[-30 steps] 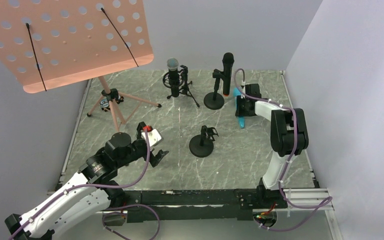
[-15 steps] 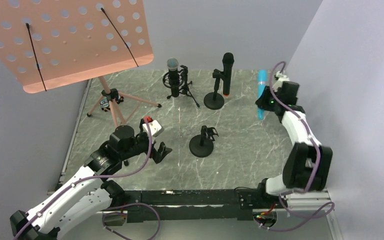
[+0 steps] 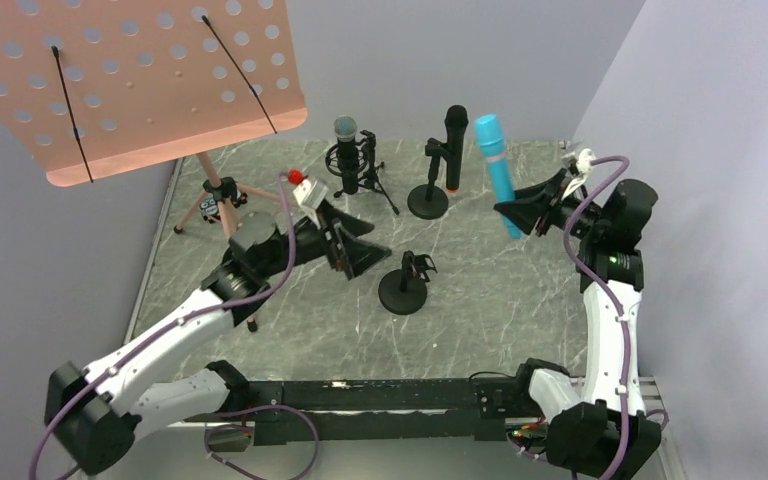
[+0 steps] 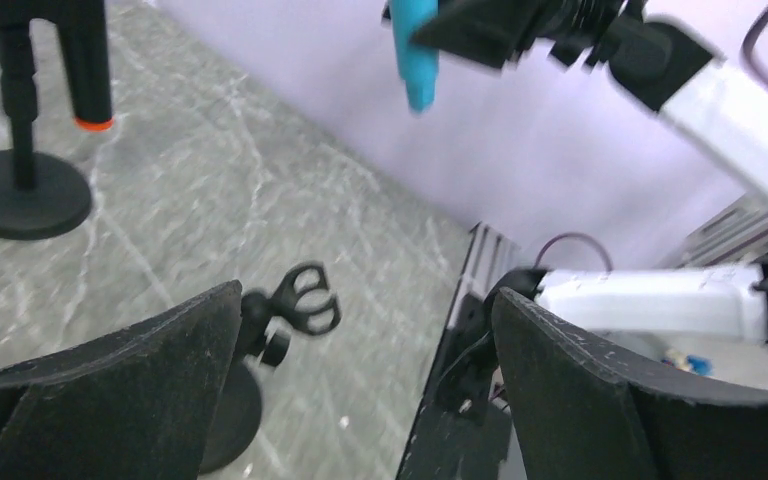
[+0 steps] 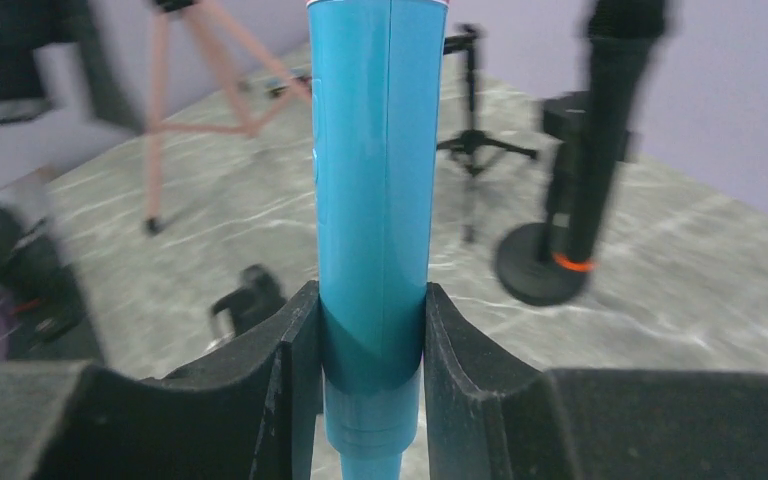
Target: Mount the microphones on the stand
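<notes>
— On the worktop (image 3: 480,300)?
— Small stand (image 3: 403,288), near the middle.
— Blue mic (image 3: 493,170)?
— Up in the air, head up, clamped low down in the right gripper (image 3: 513,214).
— Left gripper (image 3: 356,244)?
— Spread wide apart, near the stand.

Three microphones (image 3: 495,175), four stands (image 3: 403,290), two arms (image 3: 610,320)

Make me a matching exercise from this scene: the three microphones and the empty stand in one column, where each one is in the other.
1. blue microphone
2. all-black microphone
3. silver-headed microphone
4. empty stand

A. in the tripod mount
B. standing alone, clip empty
C. clamped in the right gripper, in the air
D. on the rear round-base stand

Pairs: 1-C, 2-D, 3-A, 4-B
</notes>
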